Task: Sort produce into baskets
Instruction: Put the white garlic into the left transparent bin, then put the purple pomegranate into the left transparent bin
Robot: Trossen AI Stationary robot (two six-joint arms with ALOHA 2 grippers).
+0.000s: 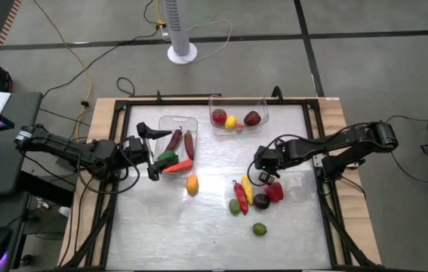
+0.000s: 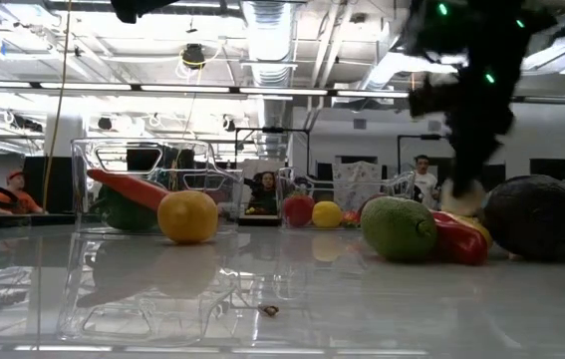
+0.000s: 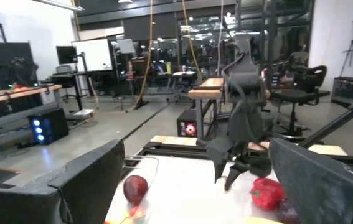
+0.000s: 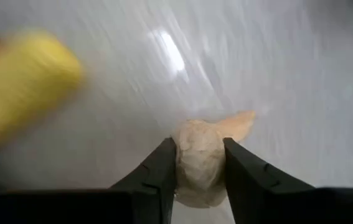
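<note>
My right gripper is shut on a small pale beige produce piece, next to a cluster of red, yellow, green and dark purple produce. My left gripper is open and empty, at the left side of the near clear basket, which holds long peppers, a green piece and a carrot. The far clear basket holds a red, a yellow and a dark red piece. An orange-yellow round fruit and a green fruit lie loose on the table. My right gripper pinches the beige piece's two opposite sides between its two fingers. The fingers point down at the table from above. The piece sticks out past the fingertips; whether it is clear of the table I cannot tell.
The table has a raised dark frame along its edges. A blurred yellow piece lies close beside my right gripper. In the low view an avocado and a green fruit stand in front. People sit in the room beyond.
</note>
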